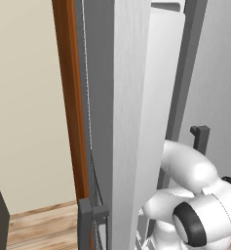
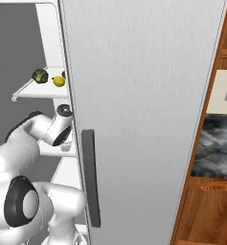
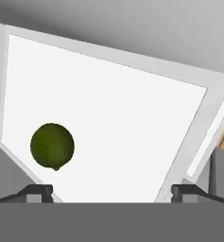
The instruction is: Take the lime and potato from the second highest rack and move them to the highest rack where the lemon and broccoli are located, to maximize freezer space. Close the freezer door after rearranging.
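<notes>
Hand view, nearest first: the two dark fingertips of the tool (image 3: 111, 191) rise at the bottom corners, spread wide apart with nothing between them, so the tool is released. Beyond them lies a white rack (image 3: 132, 118), seen at a tilt, and on it sits the lime (image 3: 52, 146), a dark green ball toward the left fingertip, apart from both tips and resting alone on the white surface. Grey freezer walls frame the rack on the far sides.

In the right base view the white arm (image 2: 36, 191) rises at lower left and reaches into the open compartment, its wrist at a lower rack (image 2: 62, 152) (the fingers themselves are hidden behind the wrist here). To its right stands a plain silver door (image 2: 143, 119) with a dark vertical handle (image 2: 91, 179). Higher and farther in, the highest rack (image 2: 31, 92) carries the broccoli (image 2: 40, 75) and, just beside it, the lemon (image 2: 59, 82); a small reddish thing peeks out at the door's edge, too hidden to name.

In the left base view the freezer door (image 1: 131, 127) stands open, edge-on, its dark handle (image 1: 90, 219) low at the near side, with wood trim and a beige wall behind.
</notes>
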